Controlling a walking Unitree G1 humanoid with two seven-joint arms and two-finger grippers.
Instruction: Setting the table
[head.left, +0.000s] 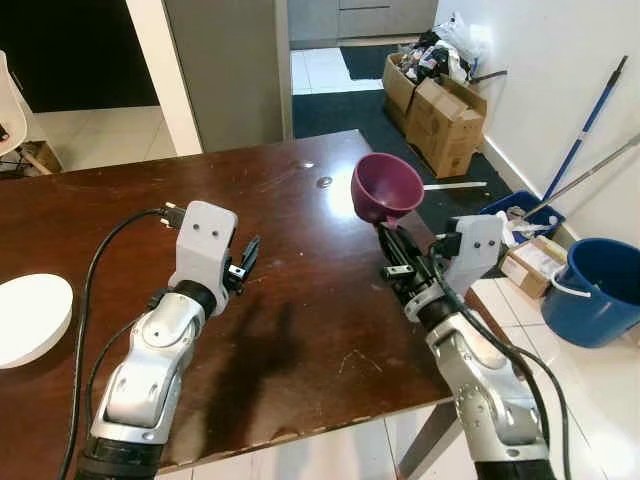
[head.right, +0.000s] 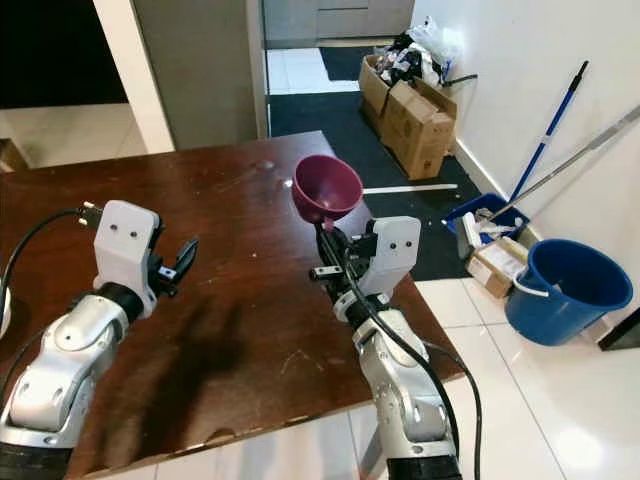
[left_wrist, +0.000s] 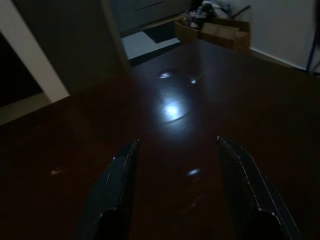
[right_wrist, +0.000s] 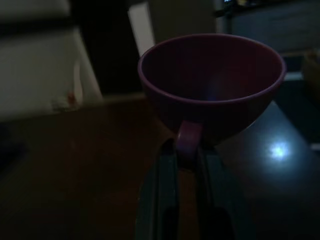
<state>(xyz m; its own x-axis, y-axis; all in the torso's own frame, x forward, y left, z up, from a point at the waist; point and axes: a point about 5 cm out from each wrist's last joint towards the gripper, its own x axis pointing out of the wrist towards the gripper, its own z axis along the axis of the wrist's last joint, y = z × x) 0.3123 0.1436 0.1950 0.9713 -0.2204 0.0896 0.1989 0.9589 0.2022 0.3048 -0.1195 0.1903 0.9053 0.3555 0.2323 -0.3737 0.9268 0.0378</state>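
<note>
A purple cup (head.left: 385, 186) hangs above the right side of the dark wooden table (head.left: 290, 310), tilted with its mouth toward me. My right gripper (head.left: 386, 234) is shut on the cup's handle (right_wrist: 188, 141), its fingers (right_wrist: 162, 172) pinching it from both sides. Over the table's middle, my left gripper (head.left: 248, 258) is open with nothing between its fingers (left_wrist: 117, 185). A white plate (head.left: 28, 315) lies at the table's left edge.
Cardboard boxes (head.left: 440, 105) stand on the floor past the table's far right corner. A blue bucket (head.left: 598, 290), a small box (head.left: 532, 265) and mop poles (head.left: 585, 125) stand along the right wall. A small round mark (head.left: 324, 182) sits on the table near the cup.
</note>
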